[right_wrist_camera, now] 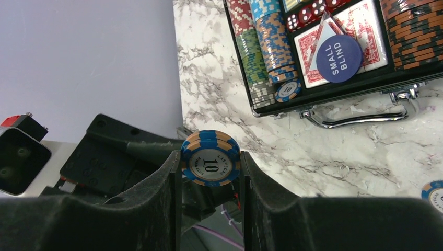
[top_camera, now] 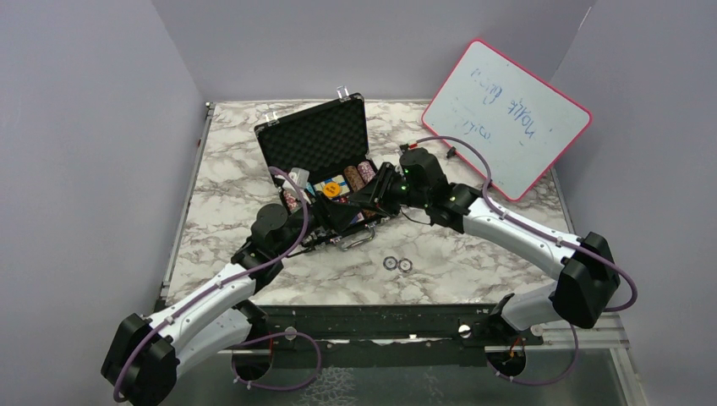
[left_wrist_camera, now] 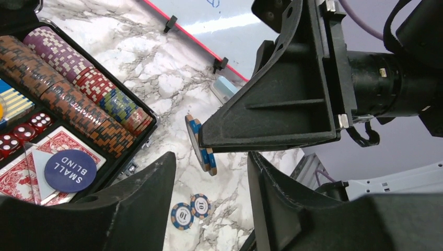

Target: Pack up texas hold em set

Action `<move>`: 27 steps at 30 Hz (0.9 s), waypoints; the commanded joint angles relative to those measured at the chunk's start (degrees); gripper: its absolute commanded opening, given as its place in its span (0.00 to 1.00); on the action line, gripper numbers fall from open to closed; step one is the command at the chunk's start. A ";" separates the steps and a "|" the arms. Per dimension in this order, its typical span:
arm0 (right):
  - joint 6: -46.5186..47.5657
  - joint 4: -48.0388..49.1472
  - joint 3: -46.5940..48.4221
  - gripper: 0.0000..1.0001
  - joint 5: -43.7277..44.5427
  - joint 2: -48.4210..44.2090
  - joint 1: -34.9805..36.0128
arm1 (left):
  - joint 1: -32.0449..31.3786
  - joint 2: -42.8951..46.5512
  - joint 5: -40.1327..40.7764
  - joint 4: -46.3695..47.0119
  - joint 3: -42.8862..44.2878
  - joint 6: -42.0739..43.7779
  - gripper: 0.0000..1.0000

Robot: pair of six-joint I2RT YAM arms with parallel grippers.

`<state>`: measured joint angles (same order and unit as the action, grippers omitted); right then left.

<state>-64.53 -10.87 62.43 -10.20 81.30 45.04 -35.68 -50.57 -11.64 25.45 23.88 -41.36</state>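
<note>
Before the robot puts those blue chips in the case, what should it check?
1. Is the right gripper pinching the blue chips? ok.
2. Is the briefcase open? ok.
3. Room left in the chip row? cannot tell.
4. Is the left gripper open and empty? ok.
5. Is it clear of the right one? not ok, very close.
6. Is the table cleared of chips? not ok, two loose chips lie there.

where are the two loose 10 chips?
The two blue-and-tan 10 chips lie on the marble table, centre of the top view, just robot-side of the black briefcase's silver handle.
</note>
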 commanded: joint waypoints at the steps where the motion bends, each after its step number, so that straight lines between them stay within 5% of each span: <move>1: -1.58 2.96 -0.69 0.20 -2.38 0.20 -0.04 | -1.26 -0.13 4.25 3.11 1.23 -0.14 0.44; 9: -1.45 3.40 -1.12 0.23 -3.34 1.02 -0.04 | -2.20 -2.47 4.63 3.03 3.01 1.51 0.01; 11: 0.23 4.06 -1.34 0.36 -3.34 0.77 -0.11 | -2.20 -2.49 4.65 2.47 3.16 3.83 0.00; 13: 3.06 4.51 -1.47 0.60 -3.64 0.22 -0.74 | -2.20 -2.43 4.23 0.13 4.14 7.88 0.00; 17: 7.75 3.60 -2.32 0.81 -5.00 -2.08 -4.43 | -2.20 -4.39 4.20 -18.24 12.73 21.79 0.00; 22: 7.24 4.37 -10.43 0.83 -2.48 -8.70 -9.29 | -2.20 -11.55 5.65 -44.16 25.66 39.73 0.00; 27: 3.08 5.95 -20.64 0.82 0.81 -15.88 -10.76 | -2.20 -14.78 7.89 -54.64 29.47 49.47 0.00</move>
<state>-59.09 -6.94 47.79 -12.34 70.06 34.52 -37.63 -63.75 -6.33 -13.30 51.51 -5.43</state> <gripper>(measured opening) 0.828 0.038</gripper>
